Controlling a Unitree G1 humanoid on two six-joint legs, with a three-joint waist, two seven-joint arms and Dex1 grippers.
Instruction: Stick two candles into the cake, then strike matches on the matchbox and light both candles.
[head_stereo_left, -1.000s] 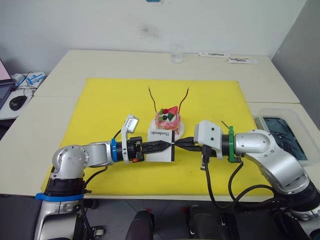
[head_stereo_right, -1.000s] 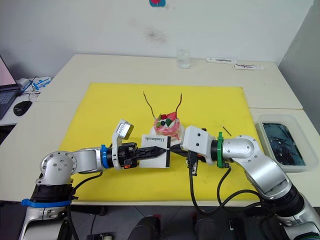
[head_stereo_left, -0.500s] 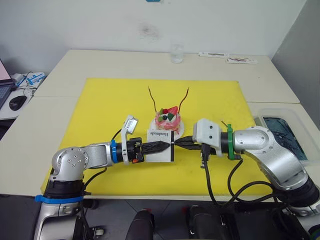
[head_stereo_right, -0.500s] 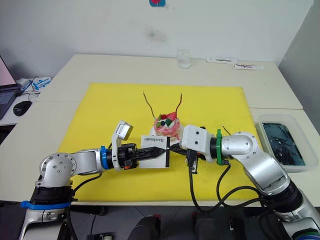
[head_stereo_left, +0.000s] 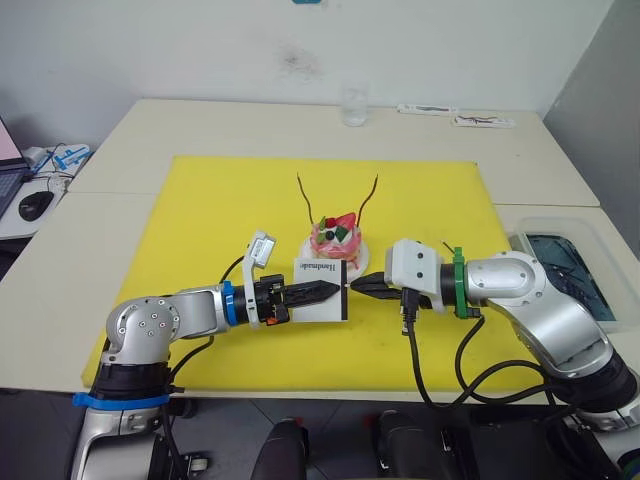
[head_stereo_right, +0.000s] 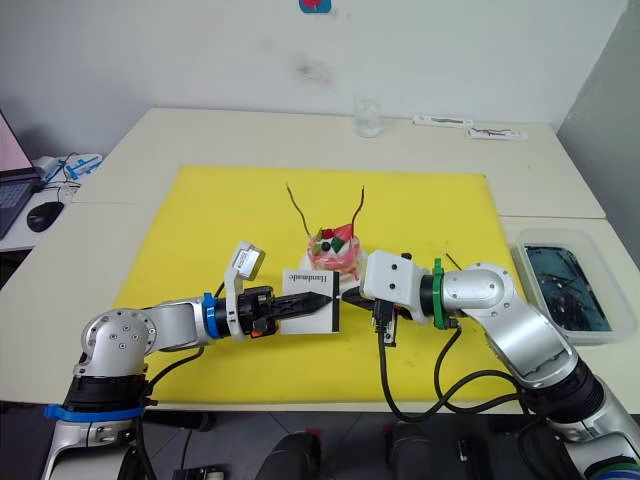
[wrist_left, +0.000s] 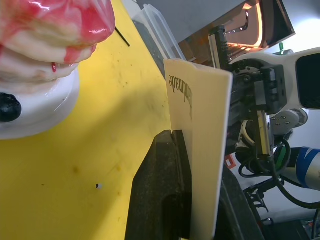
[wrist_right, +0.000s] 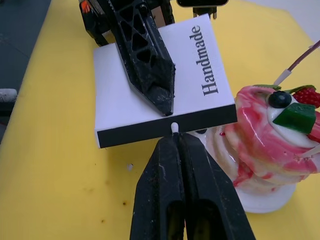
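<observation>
Right wrist view: a match (wrist_right: 174, 127) is pressed head-first against the black striking strip of the matchbox (wrist_right: 165, 90).

The matchbox, the landmark here, is held just in front of the cake (head_stereo_left: 337, 243), both candles (head_stereo_left: 305, 197) already standing in it. The left gripper (head_stereo_left: 328, 288) is clamped flat across the box's white face from its left side, the strip edge turned toward the other arm. The right gripper (wrist_right: 175, 142), fingers closed together on the match, meets that strip square-on from the box's right, the white head touching it. The match lies along the fingers, across the strip's long axis, so the strike looks to call for a drag along the strip. The second match (head_stereo_left: 455, 248) lies on the yellow mat (head_stereo_left: 220, 210), well right of the box.
</observation>
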